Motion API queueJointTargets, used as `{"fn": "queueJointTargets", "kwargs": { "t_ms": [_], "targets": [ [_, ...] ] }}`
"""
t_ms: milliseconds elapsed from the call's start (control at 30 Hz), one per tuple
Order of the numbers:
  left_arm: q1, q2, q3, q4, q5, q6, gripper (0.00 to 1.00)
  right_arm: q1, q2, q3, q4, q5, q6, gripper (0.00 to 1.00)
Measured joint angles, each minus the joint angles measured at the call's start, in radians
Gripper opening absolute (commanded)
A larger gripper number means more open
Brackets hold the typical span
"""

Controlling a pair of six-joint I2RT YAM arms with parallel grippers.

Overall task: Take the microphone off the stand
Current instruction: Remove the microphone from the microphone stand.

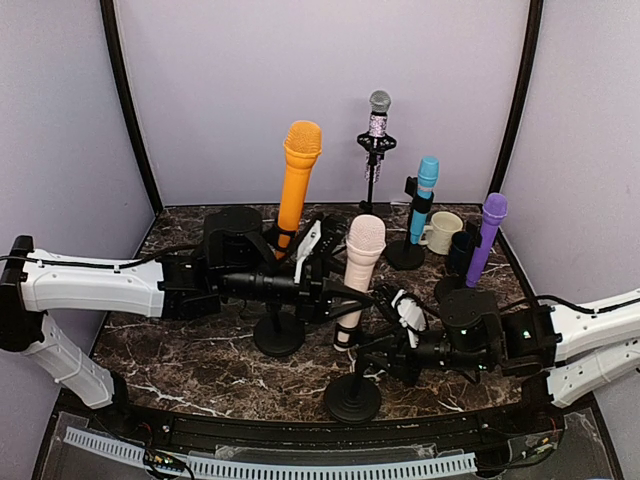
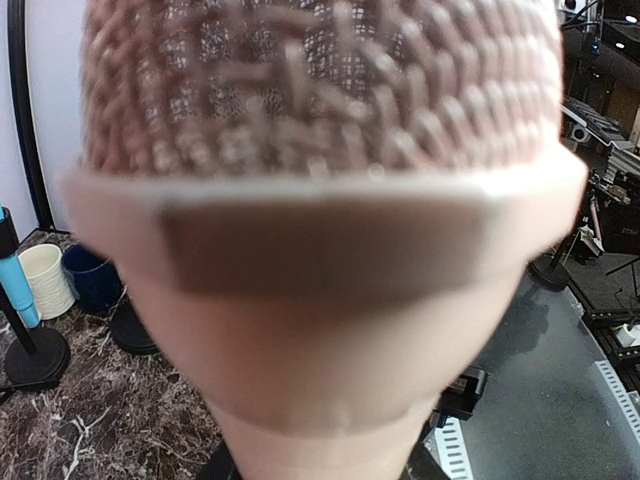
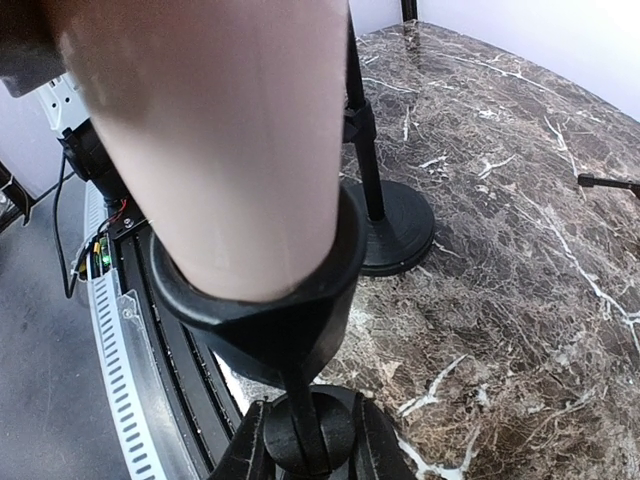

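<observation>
A pale pink microphone stands upright in the black clip of its stand, whose round base rests near the table's front edge. My left gripper reaches in from the left and is shut on the microphone's handle just below the head. The mesh head fills the left wrist view, and only slivers of dark finger show beside the handle at the bottom. My right gripper is shut on the stand's round joint under the clip, one finger on each side.
An orange microphone stands on its own stand just behind my left gripper. Silver, blue and purple microphones stand at the back right, beside a cream mug and a dark cup.
</observation>
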Motion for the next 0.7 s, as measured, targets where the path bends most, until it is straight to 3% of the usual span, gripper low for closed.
{"fn": "queueJointTargets", "kwargs": {
  "t_ms": [700],
  "targets": [
    [0.074, -0.005, 0.046, -0.104, 0.102, -0.002, 0.0, 0.018, 0.082, 0.003, 0.093, 0.062, 0.032, 0.0]
  ]
}}
